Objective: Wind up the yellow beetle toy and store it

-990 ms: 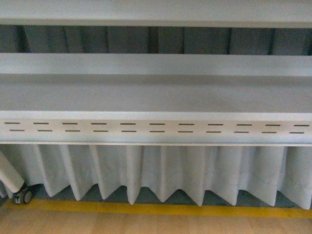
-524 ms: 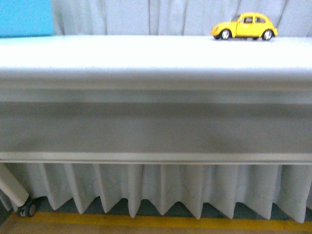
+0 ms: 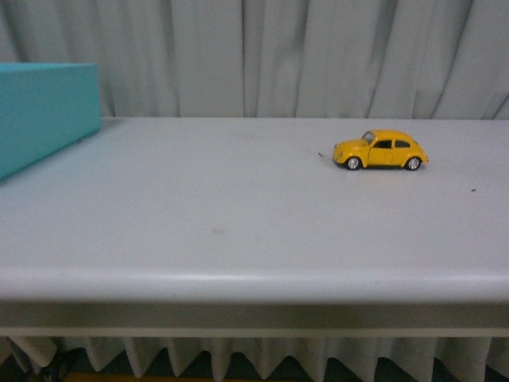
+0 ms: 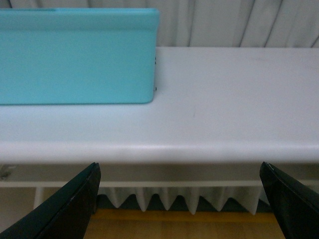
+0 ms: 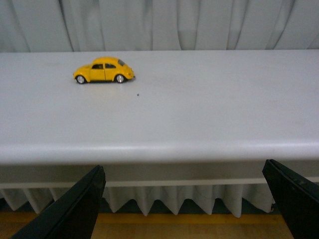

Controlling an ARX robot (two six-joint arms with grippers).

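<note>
The yellow beetle toy (image 3: pixel 380 150) is a small yellow car standing on its wheels on the white table (image 3: pixel 238 231), right of centre in the front view. The right wrist view also shows the toy (image 5: pixel 104 70) far across the tabletop. My right gripper (image 5: pixel 182 204) is open, below and in front of the table's near edge, well short of the toy. My left gripper (image 4: pixel 179 201) is open too, in front of the table edge, with nothing between its fingers. Neither arm appears in the front view.
A teal box (image 3: pixel 44 111) stands at the table's left, close to the front edge in the left wrist view (image 4: pixel 75 55). Grey curtains (image 3: pixel 302 56) hang behind the table. A pleated white skirt (image 5: pixel 169 199) hangs below the table edge above a wooden floor with a yellow line.
The front view has risen: from shelf rails and table skirt, to the table's front edge, to looking down on the tabletop with the toy and teal box.
</note>
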